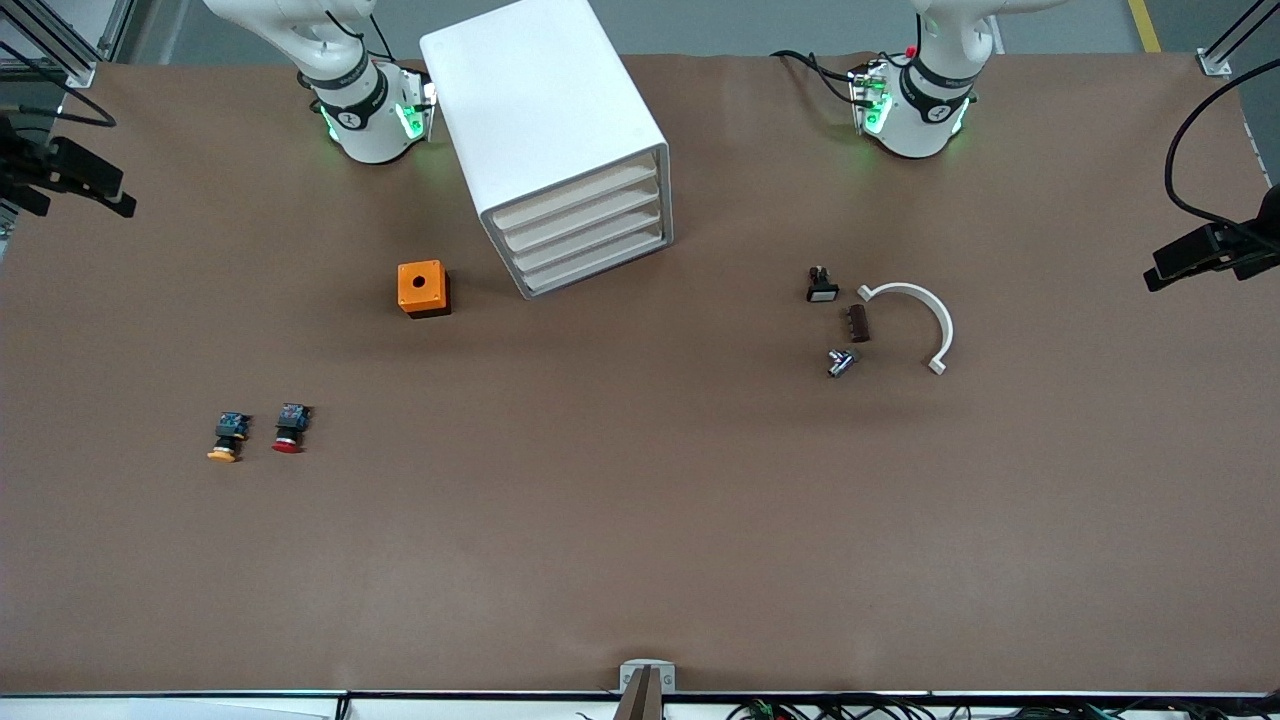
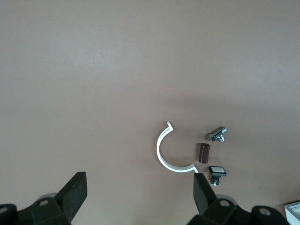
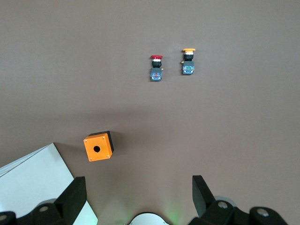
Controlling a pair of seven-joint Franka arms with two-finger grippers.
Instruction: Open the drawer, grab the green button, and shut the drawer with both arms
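Starting at the opening step, I see the large white rounded-edge cabinet (image 1: pixel 545 120) with its uppermost cream-fronted drawer (image 1: pixel 577 195) shut, so the green button inside is hidden from me. The left pincer (image 2: pixel 138 194) and right pincer (image 3: pixel 138 197) both gape empty, high above the brown table (image 1: pixel 640 520). Next, I judge, one pincer must reach that drawer front.

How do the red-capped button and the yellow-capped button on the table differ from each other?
The red-capped button has a red cap; the yellow-capped button has a yellow-orange one. The red-capped button lies closer to the orange box; the yellow-capped button lies more toward the right arm's end of the table. Both lie on their sides, side by side, with black bodies and blue backs, caps toward the front camera.
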